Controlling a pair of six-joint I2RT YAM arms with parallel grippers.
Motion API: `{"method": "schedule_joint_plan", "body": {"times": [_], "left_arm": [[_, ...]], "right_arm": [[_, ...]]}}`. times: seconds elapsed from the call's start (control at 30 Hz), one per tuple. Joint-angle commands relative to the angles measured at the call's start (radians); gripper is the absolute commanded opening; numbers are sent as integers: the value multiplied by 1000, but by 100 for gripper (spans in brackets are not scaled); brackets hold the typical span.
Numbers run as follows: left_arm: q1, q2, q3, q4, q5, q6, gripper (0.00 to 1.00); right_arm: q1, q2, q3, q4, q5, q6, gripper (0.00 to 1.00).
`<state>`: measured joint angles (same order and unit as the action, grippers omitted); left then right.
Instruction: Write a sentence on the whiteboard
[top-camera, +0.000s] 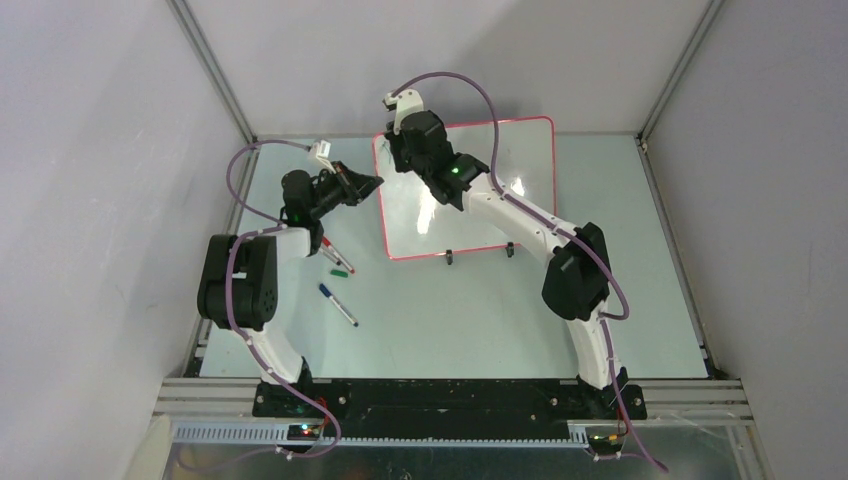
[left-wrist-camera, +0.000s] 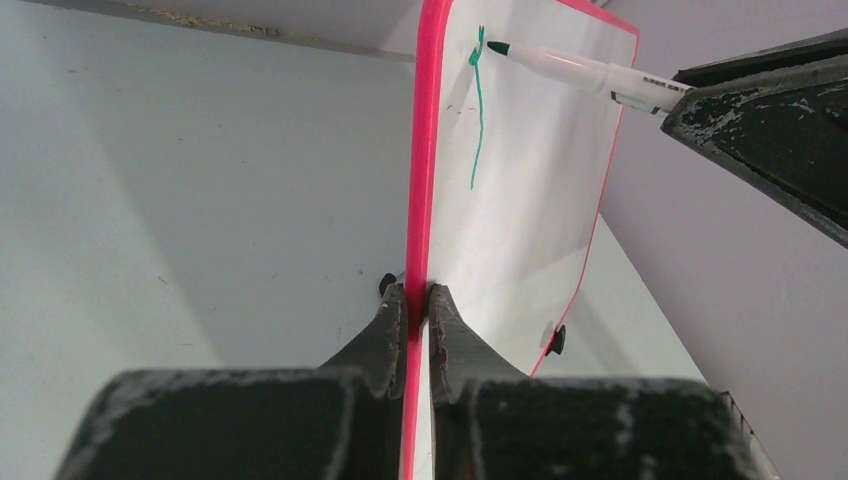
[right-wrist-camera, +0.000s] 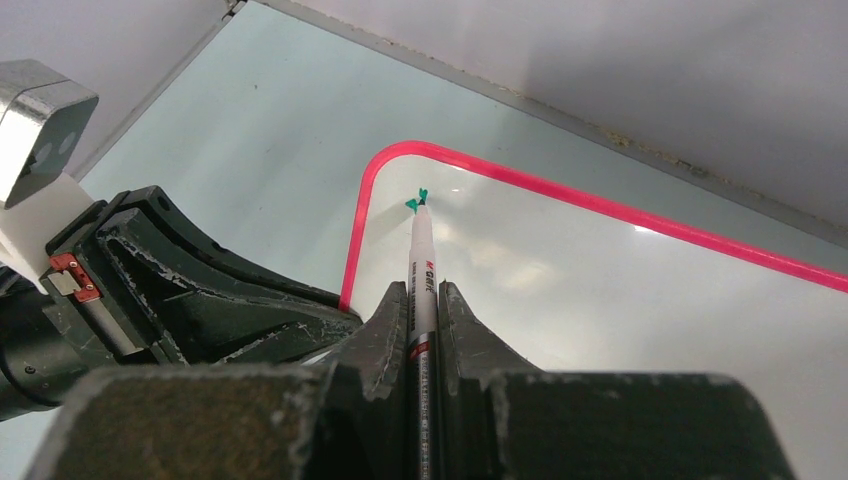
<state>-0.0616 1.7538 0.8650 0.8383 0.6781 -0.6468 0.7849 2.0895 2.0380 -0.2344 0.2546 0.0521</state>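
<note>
The left gripper (left-wrist-camera: 418, 297) was pinched shut on the whiteboard (left-wrist-camera: 520, 220) at its 9 o'clock rim, steadying it at 12 o'clock on the table (top-camera: 640, 300). The right gripper (right-wrist-camera: 424, 292) clasped a marker (right-wrist-camera: 421, 250), tip at the 11 o'clock corner by the sentence (left-wrist-camera: 477, 130), apparently its first letter. The next strokes would call for light contact, advancing toward 3 o'clock.

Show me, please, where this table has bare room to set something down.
Bare table: between the whiteboard and the arm bases, and to the board's right. Crowded: the left side, with loose markers and the left gripper clamping the rim.
</note>
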Motion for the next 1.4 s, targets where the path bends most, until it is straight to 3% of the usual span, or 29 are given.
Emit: {"method": "schedule_joint_plan", "body": {"times": [0.0,1.37], "left_arm": [[-15,-46,-4,27,12,22,0],[-18,-53,-8,17,7,35,0]], "right_arm": [[-4,17,50,8,20,-5,0],[-32,-45,-51,0,73,3,0]]}}
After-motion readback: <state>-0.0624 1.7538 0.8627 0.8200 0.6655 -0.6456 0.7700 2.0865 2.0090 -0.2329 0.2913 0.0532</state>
